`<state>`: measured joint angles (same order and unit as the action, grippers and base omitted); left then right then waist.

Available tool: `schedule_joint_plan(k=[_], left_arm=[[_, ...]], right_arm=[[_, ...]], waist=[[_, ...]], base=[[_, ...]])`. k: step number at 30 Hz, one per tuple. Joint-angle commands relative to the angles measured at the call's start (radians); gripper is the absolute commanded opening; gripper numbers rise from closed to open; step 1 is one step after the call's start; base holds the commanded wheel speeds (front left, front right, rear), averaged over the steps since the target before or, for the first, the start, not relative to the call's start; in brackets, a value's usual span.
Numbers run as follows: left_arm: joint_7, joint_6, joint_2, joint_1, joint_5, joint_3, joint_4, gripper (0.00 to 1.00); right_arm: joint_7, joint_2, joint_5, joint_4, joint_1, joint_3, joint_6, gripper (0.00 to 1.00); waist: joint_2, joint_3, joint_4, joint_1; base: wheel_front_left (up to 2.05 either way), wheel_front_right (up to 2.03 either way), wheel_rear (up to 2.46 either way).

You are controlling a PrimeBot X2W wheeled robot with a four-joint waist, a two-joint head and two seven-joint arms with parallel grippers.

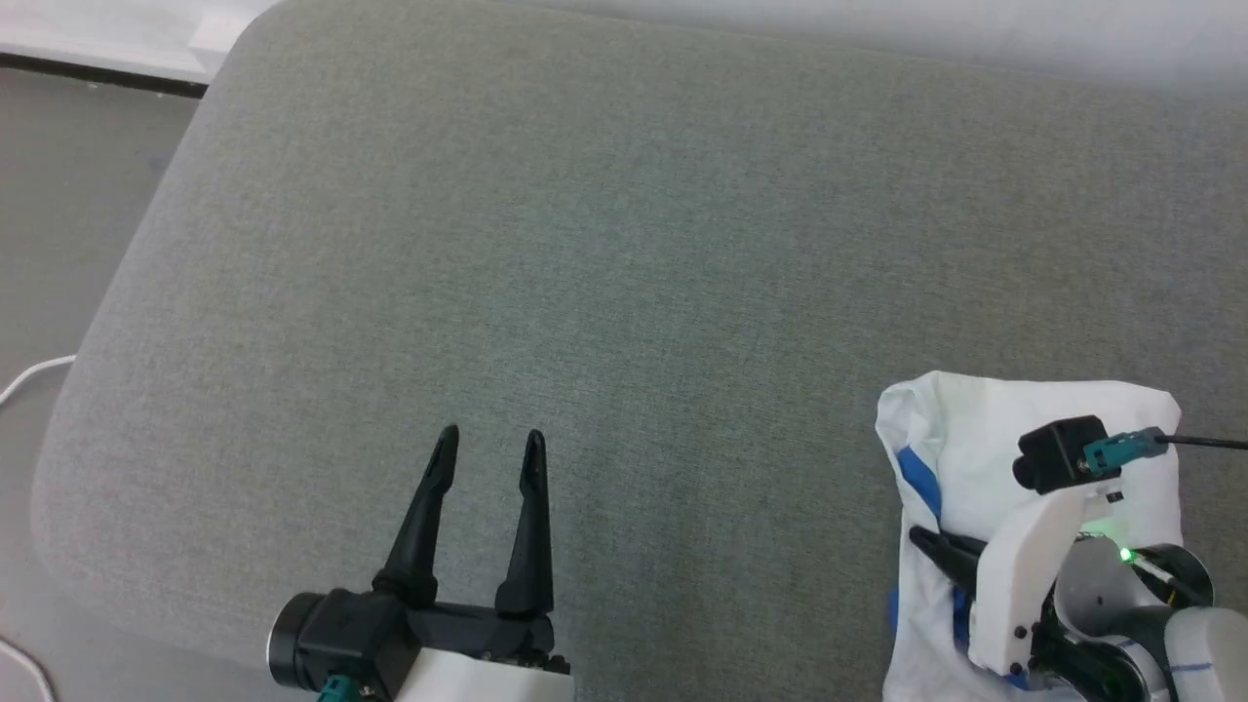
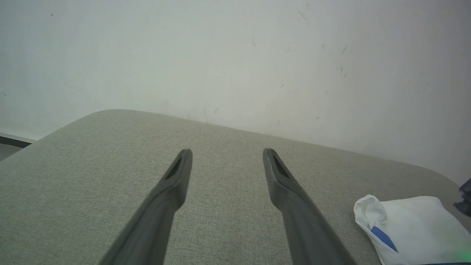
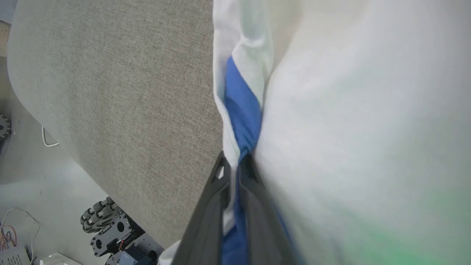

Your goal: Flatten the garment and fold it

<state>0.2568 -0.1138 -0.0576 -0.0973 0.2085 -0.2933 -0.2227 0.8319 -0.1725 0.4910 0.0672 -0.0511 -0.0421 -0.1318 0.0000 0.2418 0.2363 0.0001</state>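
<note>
The garment (image 1: 965,429) is seen bunched at the near right edge of the grey cushion (image 1: 624,244), a white-and-blue fold clamped tight by the right gripper (image 3: 235,163); the left gripper (image 1: 491,441) is held spread wide, well apart.

No text, labels or numbers legible, none on the garment (image 1: 975,429) — none elsewhere

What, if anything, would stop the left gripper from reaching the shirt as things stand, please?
Likely yes, nothing: the open left gripper has only bare cushion between it and the shirt.
</note>
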Motion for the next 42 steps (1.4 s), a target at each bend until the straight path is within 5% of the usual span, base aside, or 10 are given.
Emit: schedule_joint_plan(k=[1, 3, 5, 6, 15, 25, 42], left_arm=[[0.005, 0.004, 0.005, 0.016, 0.008, -0.003, 0.002, 1.00], [0.005, 0.003, 0.006, 0.017, 0.010, -0.006, 0.005, 1.00], [0.005, 0.001, 0.006, 0.017, 0.012, -0.006, 0.007, 1.00], [0.005, 0.002, 0.007, 0.017, 0.014, -0.006, 0.009, 1.00], [0.005, 0.014, 0.007, -0.005, 0.016, 0.011, 0.034, 1.00], [0.005, 0.027, 0.005, -0.025, -0.007, 0.021, 0.022, 1.00], [0.005, 0.017, 0.005, -0.001, -0.048, -0.002, -0.003, 1.00]], right_arm=[[-0.005, 0.005, -0.016, -0.019, -0.015, 0.001, 0.001, 0.00], [-0.011, 0.011, -0.039, -0.047, -0.019, 0.003, 0.001, 0.08], [-0.013, 0.016, -0.053, -0.067, -0.024, -0.002, 0.001, 0.49], [-0.011, 0.019, -0.056, -0.074, -0.025, -0.008, 0.001, 1.00], [0.023, 0.004, 0.034, 0.014, -0.023, -0.025, 0.001, 1.00], [-0.050, -0.048, 0.062, 0.167, 0.080, 0.278, 0.001, 1.00], [-0.094, -0.055, 0.038, -0.049, 0.050, 0.270, 0.001, 1.00]], waist=[[0.0000, 0.004, 0.007, -0.0001], [0.0000, 0.003, 0.010, -0.0001], [0.0000, 0.000, 0.010, -0.0001], [0.0000, -0.004, 0.007, -0.0001], [0.0000, -0.064, -0.054, -0.0001], [0.0000, -0.075, -0.096, -0.0001], [0.0000, -0.002, -0.046, -0.0001]], base=[[0.00, 0.00, 0.00], [0.00, 0.00, 0.00], [0.00, 0.00, 0.00], [0.00, 0.00, 0.00], [0.00, 0.00, 0.00], [0.00, 0.00, 0.00], [0.00, 0.00, 0.00]])
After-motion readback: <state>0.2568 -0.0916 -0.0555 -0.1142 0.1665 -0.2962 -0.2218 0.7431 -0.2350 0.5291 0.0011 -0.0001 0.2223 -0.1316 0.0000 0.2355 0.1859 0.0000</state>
